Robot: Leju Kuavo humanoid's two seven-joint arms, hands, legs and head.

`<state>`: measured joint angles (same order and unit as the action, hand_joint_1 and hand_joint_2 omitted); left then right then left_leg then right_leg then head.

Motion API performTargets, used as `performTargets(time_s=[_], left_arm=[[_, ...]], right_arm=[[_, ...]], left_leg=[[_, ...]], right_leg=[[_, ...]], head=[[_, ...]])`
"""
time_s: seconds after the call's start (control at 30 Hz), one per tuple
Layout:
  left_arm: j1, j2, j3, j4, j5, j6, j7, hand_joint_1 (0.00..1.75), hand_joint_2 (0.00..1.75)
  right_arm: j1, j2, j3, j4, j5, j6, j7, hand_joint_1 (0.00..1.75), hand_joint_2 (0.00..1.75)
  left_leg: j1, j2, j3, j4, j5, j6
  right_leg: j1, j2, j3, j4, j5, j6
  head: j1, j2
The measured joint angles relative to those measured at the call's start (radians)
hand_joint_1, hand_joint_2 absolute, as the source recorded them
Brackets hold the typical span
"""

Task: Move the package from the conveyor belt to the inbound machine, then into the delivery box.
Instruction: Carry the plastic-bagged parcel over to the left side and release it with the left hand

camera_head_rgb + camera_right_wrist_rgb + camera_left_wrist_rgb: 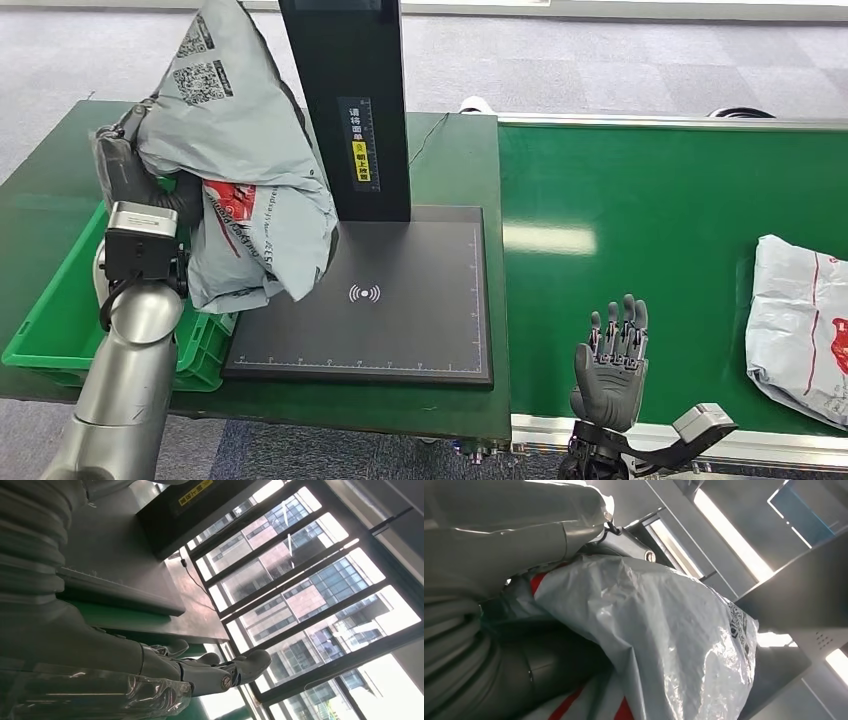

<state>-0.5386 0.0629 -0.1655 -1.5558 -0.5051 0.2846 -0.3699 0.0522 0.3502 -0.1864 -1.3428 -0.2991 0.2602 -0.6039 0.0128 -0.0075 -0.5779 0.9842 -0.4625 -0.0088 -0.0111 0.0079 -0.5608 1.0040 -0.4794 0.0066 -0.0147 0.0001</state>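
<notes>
My left hand (140, 185) holds a crumpled grey plastic package (240, 150) with red print and QR labels, lifted above the left edge of the inbound machine's black scan plate (400, 300) and over the green delivery box (60, 320). In the left wrist view the package (664, 630) lies against my thumb and dark fingers (539, 665). My right hand (612, 365) stands upright at the near edge of the green conveyor belt (650, 230), fingers apart, holding nothing. In the right wrist view its fingers (220, 667) are stretched out.
The machine's black upright column (350, 100) rises just right of the held package. A second grey package (800, 325) lies on the belt at the far right. The green table (50, 190) carries the box and machine.
</notes>
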Motion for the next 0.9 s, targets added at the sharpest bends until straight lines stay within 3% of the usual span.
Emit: performTargets(time_s=[0.47,0.63,0.77,0.83,0.9], left_arm=[[-0.016,-0.002,0.008,-0.004,0.018,0.008,-0.008,1.75,1.75],[-0.054,0.011,0.031,0.011,0.008,0.063,0.005,1.75,1.75],[-0.097,0.047,0.079,0.074,-0.082,0.119,0.082,1.75,1.75],[-0.146,0.089,0.123,0.182,-0.158,0.105,0.147,1.75,1.75],[-0.206,0.14,0.191,0.346,-0.203,0.078,0.151,1.75,1.75]], right_arm=[[-0.001,0.0,-0.001,0.001,0.001,0.0,-0.005,0.0,1.75],[-0.001,0.0,-0.005,0.004,0.005,0.003,-0.007,0.0,1.75],[-0.001,0.0,-0.006,0.006,0.006,0.007,-0.007,0.0,1.75],[-0.001,0.0,-0.006,0.006,0.005,0.012,-0.007,0.0,1.75],[0.001,0.0,-0.006,0.006,0.003,0.017,-0.007,0.0,1.75]], left_leg=[[0.0,0.0,-0.001,0.0,0.0,0.0],[0.0,0.0,-0.001,0.0,0.0,0.0],[0.0,0.0,-0.001,0.0,0.0,0.0],[0.001,0.002,-0.001,0.0,0.0,0.0],[0.002,0.007,0.0,0.0,0.0,-0.001]], right_leg=[[0.0,0.0,-0.001,0.0,0.0,0.0],[0.0,0.0,-0.001,0.0,0.0,0.0],[0.0,0.0,-0.001,0.0,0.0,0.0],[0.001,0.002,-0.001,0.0,0.0,0.0],[0.002,0.007,-0.003,0.001,0.002,-0.003]], head=[[0.0,0.0],[0.0,0.0],[0.0,0.0],[0.0,0.0],[0.0,0.0]])
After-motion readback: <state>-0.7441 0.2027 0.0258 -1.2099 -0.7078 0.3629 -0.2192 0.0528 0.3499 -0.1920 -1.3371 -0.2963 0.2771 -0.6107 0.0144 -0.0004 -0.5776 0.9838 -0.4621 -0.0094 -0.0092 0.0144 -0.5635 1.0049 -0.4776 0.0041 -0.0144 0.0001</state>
